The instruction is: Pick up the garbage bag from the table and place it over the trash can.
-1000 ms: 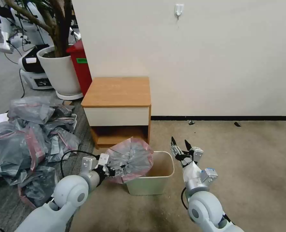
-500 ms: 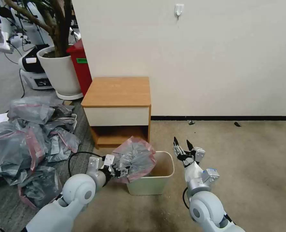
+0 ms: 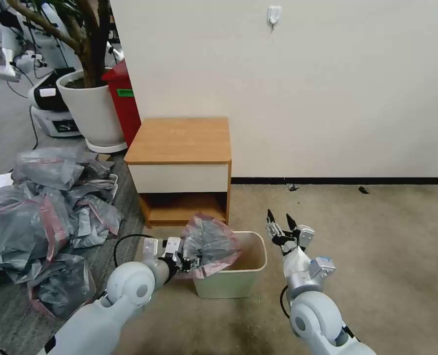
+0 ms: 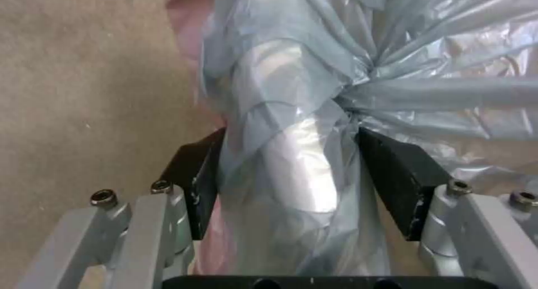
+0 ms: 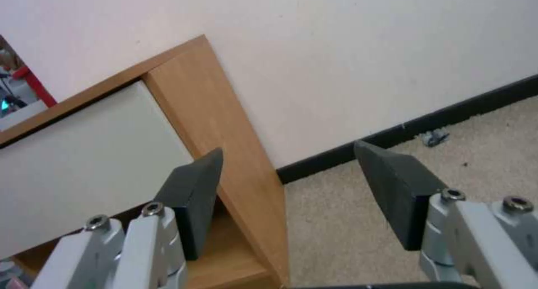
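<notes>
Garbage bag point(image 3: 210, 244) of thin translucent grey plastic with a pink-red band along its rim hangs bunched above the near-left corner of the trash can point(image 3: 231, 282), a small pale-green plastic bin with rounded corners and a rolled rim. The bag's puffed body covers the bin's left rim and spills a little over the opening, while the right part of the opening stays uncovered. The left gripper point(image 3: 191, 260) holds the bag from the left, just beside the bin's left wall; in the left wrist view its two black fingers point(image 4: 197, 184) press on either side of a gathered fold of the garbage bag point(image 4: 302, 154), clamped on the plastic.

The right gripper point(image 3: 281, 223) hangs in the air just right of the bin's far-right corner, pointing away toward the wall, and touches nothing. Its black fingers point(image 5: 193, 196) stand wide apart with nothing between them.

Behind the bin stands the desk point(image 3: 179, 162), a small wooden nightstand with a light-brown top, a white drawer front and a brown lower shelf; its top is bare. The bin sits on the beige carpet point(image 3: 376, 256), near the desk's lower shelf. On the floor to the left lies a big heap of grey-and-pink plastic bags point(image 3: 36, 207), well apart from the bin. Farther off on the left a large white plant pot point(image 3: 93, 111) stands beside a red box point(image 3: 125, 103).
</notes>
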